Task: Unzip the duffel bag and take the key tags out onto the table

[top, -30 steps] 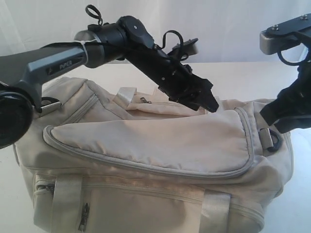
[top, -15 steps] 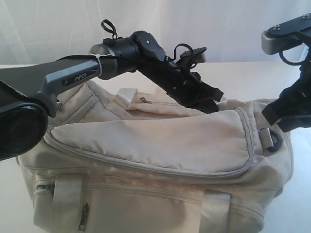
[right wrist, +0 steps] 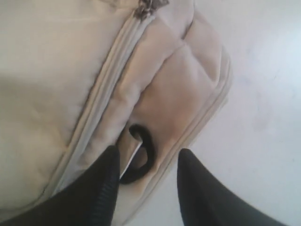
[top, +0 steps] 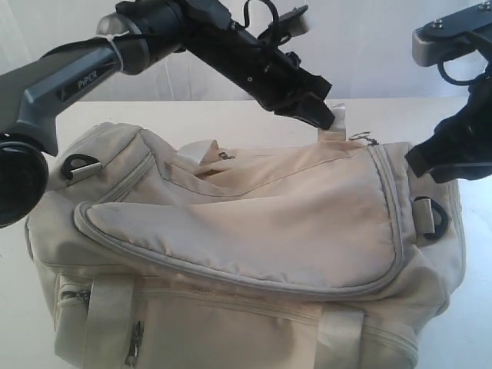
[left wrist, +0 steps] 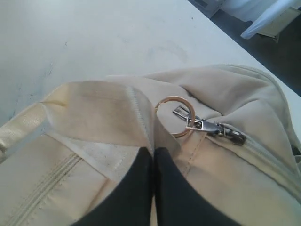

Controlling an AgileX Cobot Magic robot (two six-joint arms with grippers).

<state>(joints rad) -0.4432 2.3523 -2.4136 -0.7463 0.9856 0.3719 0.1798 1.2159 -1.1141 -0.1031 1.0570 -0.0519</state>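
White table [top: 177,114], pale backdrop; task looked barely begun.

Duffel bag [top: 254,223] lay on its side mid-table. Left gripper [top: 327,115] was raised over the bag's far end, fingers pressed together on a fold of its fabric, just beside the metal ring [left wrist: 192,110] on the zip slider [left wrist: 221,129]. Right gripper [right wrist: 146,162] stood part open, raised clear of the black D-ring [right wrist: 149,150], gripping nothing. Zip looked closed where visible. No key tags in view; presumably inside. Judged left to do: unzipping and taking the tags out.

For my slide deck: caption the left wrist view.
Left gripper pinches a fabric tab of the duffel bag beside its ring-tipped zipper pull.
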